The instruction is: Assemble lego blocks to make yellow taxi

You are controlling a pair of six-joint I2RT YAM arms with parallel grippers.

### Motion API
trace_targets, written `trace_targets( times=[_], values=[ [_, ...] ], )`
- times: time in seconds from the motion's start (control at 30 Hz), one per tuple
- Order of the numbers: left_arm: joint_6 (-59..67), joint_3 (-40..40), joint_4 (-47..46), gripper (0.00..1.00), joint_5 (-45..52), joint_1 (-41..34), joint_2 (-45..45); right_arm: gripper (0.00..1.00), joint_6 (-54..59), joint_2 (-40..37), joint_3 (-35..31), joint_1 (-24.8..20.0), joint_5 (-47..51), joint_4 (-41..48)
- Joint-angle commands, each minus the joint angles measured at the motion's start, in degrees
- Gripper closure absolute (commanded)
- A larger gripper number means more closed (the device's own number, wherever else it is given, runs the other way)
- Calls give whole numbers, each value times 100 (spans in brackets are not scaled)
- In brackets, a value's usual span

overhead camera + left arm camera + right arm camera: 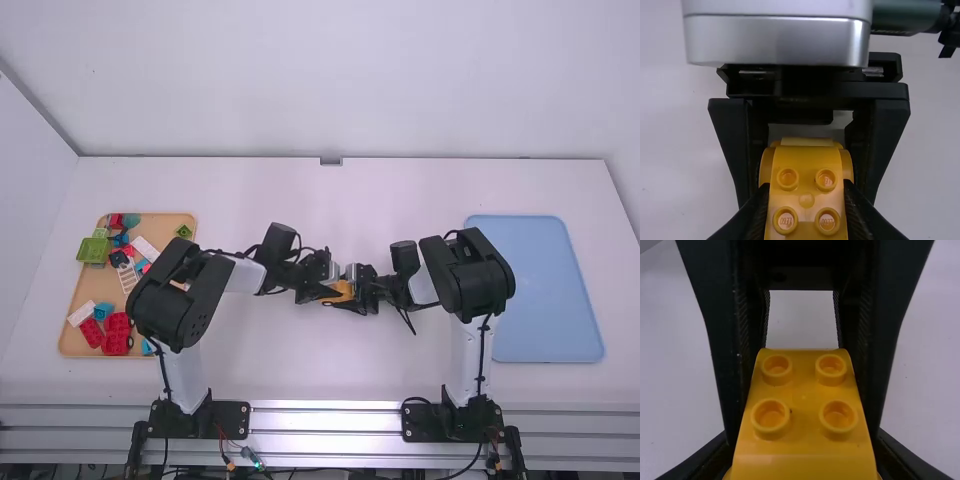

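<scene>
The left claw (806,197) and right claw (802,450) both clamp the yellow block (341,291) well in from the surface's (330,205) edges, and any joining push should run straight, one claw bracing, lest it twist.

A white table (300,370) has a smooth, plain top. Directly on it, toward the left side, lies a tan tray (160,228) with rounded corners. Toward the right side lies a pale blue tray (560,290), also round-cornered, well apart from the tan one.
</scene>
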State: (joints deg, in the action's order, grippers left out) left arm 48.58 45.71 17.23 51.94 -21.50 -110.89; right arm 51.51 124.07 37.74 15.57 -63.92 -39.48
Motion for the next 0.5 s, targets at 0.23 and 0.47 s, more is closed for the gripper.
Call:
trace_targets(
  times=[0.23,0.47],
  values=[
    [-273,-184,-245,66,-896,4,-50,53,-70,70,13,17,-55,-13],
    [-275,-188,-247,62,-896,2,70,52,-72,70,13,17,-33,-7]
  ],
)
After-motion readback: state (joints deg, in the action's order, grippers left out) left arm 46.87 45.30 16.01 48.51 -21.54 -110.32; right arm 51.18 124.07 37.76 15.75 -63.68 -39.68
